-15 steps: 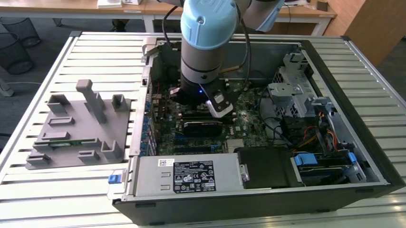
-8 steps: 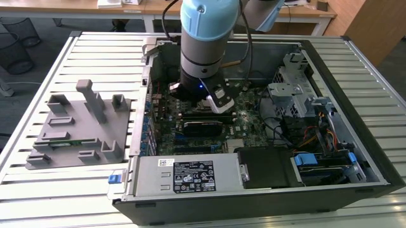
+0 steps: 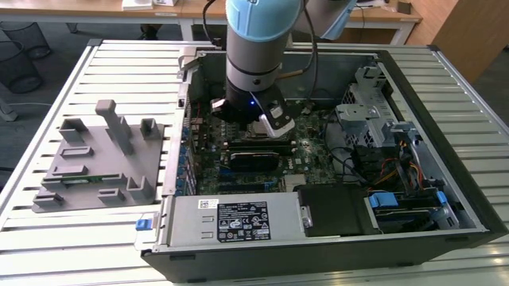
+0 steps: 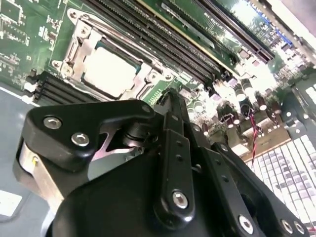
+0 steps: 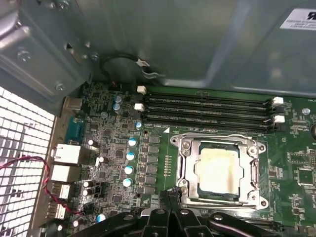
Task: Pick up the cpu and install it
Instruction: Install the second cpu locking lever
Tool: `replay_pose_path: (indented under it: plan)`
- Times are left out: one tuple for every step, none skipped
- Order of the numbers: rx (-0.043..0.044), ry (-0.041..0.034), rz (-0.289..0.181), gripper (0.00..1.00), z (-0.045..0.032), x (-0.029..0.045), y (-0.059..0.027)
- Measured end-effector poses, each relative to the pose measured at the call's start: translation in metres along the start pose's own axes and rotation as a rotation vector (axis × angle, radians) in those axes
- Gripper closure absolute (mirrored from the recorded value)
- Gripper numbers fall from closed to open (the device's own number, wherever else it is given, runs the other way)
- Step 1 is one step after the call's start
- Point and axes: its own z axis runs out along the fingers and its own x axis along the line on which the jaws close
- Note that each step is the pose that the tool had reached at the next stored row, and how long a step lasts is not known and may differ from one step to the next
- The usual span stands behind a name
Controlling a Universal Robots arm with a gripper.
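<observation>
The cpu sits inside the metal socket frame on the motherboard, just beside the four memory slots. The gripper hovers close over the frame's edge; it is closed and empty. A white label on the case wall is cut off.

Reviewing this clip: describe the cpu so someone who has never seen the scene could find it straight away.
Start at the open computer case and its green motherboard. Beside the row of long black memory slots sits a metal socket frame; the cpu lies inside it, in both wrist views. It is the only flat, pale, shiny square there, with the pincer close by.
</observation>
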Motion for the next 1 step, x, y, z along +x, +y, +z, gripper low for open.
replay_pose_path:
  plan:
    - [-0.0001,-0.0001,0.000,0.89,-0.0007,0.0000,0.0002]
